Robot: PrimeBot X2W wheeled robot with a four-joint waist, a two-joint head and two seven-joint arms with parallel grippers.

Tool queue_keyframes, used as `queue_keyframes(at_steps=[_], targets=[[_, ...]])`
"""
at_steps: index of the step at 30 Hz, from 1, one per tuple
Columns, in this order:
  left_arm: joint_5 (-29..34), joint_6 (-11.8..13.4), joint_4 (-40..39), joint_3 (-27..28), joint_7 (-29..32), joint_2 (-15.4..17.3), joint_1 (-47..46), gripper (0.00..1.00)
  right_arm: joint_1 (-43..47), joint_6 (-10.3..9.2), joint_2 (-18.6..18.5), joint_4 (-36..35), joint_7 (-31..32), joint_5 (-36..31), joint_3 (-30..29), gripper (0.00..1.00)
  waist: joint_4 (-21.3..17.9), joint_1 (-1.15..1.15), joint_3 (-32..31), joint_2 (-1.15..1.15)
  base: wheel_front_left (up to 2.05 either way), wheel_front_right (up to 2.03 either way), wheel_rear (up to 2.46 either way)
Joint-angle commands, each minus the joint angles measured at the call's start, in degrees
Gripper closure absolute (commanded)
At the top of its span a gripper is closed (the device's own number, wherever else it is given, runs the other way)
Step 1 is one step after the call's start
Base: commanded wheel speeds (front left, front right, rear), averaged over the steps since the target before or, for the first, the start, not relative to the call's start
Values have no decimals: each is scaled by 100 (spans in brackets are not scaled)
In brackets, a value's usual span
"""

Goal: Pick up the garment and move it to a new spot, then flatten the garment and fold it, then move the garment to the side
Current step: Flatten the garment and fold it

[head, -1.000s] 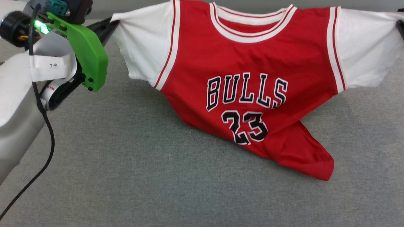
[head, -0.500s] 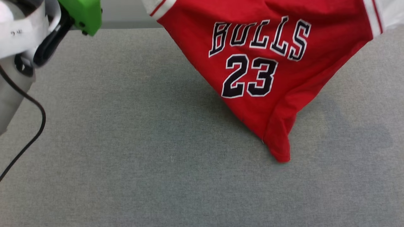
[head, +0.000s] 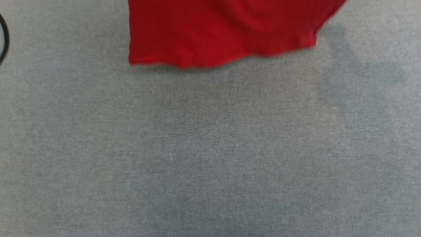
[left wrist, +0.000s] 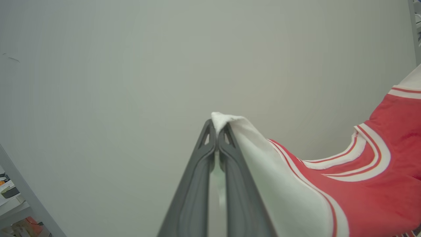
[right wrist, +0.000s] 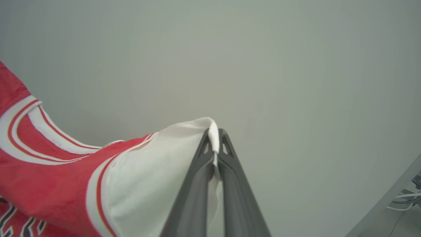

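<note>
Gone from the head view since half a second ago are the lettering and number. The garment (head: 223,33) shows there now as a plain red hem, spread wide and roughly level along the top, where before it came down to a bunched point. Its edge is blurred, and I cannot tell whether it touches the grey table (head: 210,148). A black cable (head: 4,39) curves at the far left edge.

The left gripper (left wrist: 217,126) has its fingers pressed together on a white corner of the garment, with a tuft poking out just past the tips. From there the cloth runs off to the right of the fingers: white sleeve, red-and-white stripes, then red body and striped collar. A pale wall (left wrist: 131,65) lies beyond.

The right gripper (right wrist: 215,133) is clamped on the other white corner, with cloth pinched at the tips and trailing down between the fingers. The sleeve and red body stretch away to the left of the fingers.
</note>
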Motion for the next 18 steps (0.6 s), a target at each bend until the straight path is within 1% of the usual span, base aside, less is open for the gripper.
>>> queue_keyframes(at_steps=[1, 5, 9, 14, 18], targets=[[95, -48, 175, 14, -72, -62, -288, 100, -291, -4, 53, 159, -85, -111, 61, 100, -80, 0, 400, 0, 0, 0, 0], [311, -102, 778, 62, -386, -207, -1005, 100, -1027, -4, 148, 688, -286, -291, 191, 100, -77, 0, 564, 0, 0, 0, 0], [336, -193, 1342, 77, -626, -404, -1471, 100, -1677, -4, 280, 1219, -483, -384, 310, 100, -62, 0, 691, 0, 0, 0, 0], [295, -295, 1916, 30, -867, -593, -1773, 100, -2222, -4, 443, 1772, -783, -388, 517, 100, -68, 0, 924, 0, 0, 0, 0], [226, -345, 2314, -30, -1002, -657, -1800, 100, -2384, -4, 598, 2140, -992, -287, 707, 100, -121, 0, 1165, 0, 0, 0, 0]])
